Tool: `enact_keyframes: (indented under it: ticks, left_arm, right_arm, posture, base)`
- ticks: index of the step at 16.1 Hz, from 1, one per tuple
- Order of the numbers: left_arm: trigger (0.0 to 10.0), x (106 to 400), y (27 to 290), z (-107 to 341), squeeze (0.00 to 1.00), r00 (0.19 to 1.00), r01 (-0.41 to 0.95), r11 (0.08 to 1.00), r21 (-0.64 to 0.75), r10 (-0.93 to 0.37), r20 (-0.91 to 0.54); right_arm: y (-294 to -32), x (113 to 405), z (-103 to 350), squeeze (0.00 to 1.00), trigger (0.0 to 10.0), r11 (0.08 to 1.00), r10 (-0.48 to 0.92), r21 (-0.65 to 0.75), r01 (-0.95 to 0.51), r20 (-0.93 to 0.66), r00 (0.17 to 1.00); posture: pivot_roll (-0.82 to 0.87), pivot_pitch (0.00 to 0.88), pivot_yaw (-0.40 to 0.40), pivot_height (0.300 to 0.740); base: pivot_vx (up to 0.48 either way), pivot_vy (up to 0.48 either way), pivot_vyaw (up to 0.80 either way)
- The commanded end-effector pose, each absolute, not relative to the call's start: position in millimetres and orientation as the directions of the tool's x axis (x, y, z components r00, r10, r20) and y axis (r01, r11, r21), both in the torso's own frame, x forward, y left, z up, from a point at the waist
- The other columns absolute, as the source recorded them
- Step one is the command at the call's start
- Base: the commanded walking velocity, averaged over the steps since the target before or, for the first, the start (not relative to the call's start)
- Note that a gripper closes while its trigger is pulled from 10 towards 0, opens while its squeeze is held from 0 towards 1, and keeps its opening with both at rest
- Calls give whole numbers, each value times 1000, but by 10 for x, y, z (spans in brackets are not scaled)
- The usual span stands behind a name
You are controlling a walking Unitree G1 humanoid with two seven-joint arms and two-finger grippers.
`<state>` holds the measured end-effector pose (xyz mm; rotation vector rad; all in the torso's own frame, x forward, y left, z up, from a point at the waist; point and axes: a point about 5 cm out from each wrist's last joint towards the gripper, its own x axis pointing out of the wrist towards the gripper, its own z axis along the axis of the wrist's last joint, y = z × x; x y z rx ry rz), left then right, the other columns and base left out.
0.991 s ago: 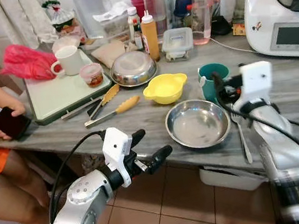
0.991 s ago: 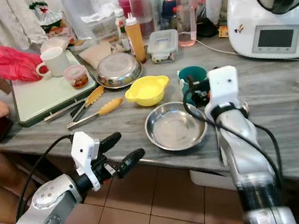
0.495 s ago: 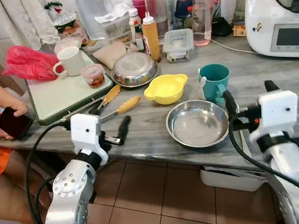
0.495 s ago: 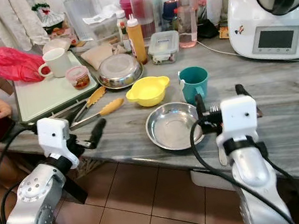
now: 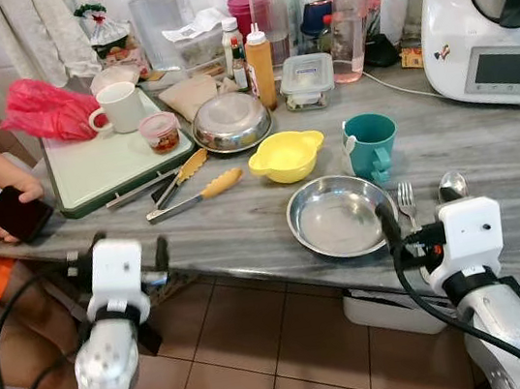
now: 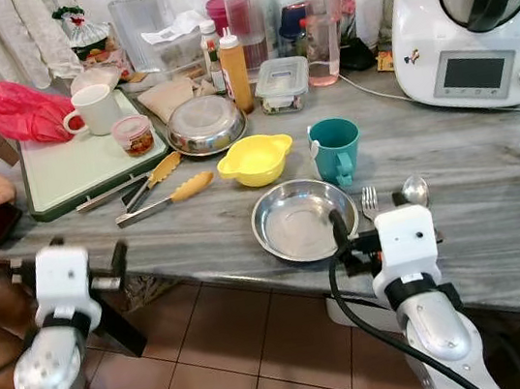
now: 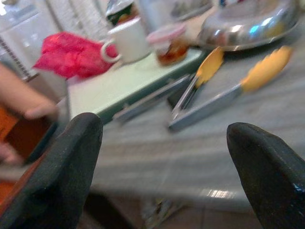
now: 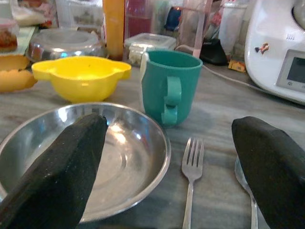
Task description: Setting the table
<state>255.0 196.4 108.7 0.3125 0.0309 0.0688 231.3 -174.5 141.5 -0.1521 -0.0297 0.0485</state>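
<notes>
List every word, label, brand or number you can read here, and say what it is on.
None can be read.
Kitchen machine: screen shows no legible characters; small logo too small.
Squeeze bottle: no readable label.
Small jar: label blurred.
Sauce bottle: label too small.

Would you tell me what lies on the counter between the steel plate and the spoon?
A fork lies there, beside the steel plate and left of the spoon, tines toward the teal mug. The right wrist view shows it too.

Grey counter (image 5: 488, 146) bearing steel plate (image 5: 341, 215), fork (image 5: 405, 199), mug (image 5: 371, 144).
</notes>
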Motion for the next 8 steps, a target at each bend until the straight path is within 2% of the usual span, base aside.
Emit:
enact_keyframes:
  ticks: [1, 8]
  left_arm:
    - [10000, 2506, 2038, 1064, 0, 994, -100, 935, 341, 112, -15]
    - [10000, 2251, 2118, 856, 0, 991, -64, 929, 363, 103, -89]
  right_arm:
    - [-1729, 2301, 1412, 0, 10000, 988, 59, -144, -55, 19, 998]
    - [-1698, 2279, 1324, 0, 10000, 992, 68, -108, -69, -10, 998]
  posture:
    - [-135, 11, 58, 740]
    - [-115, 2, 58, 740]
  base:
    - [0, 0, 0]
    - [0, 0, 0]
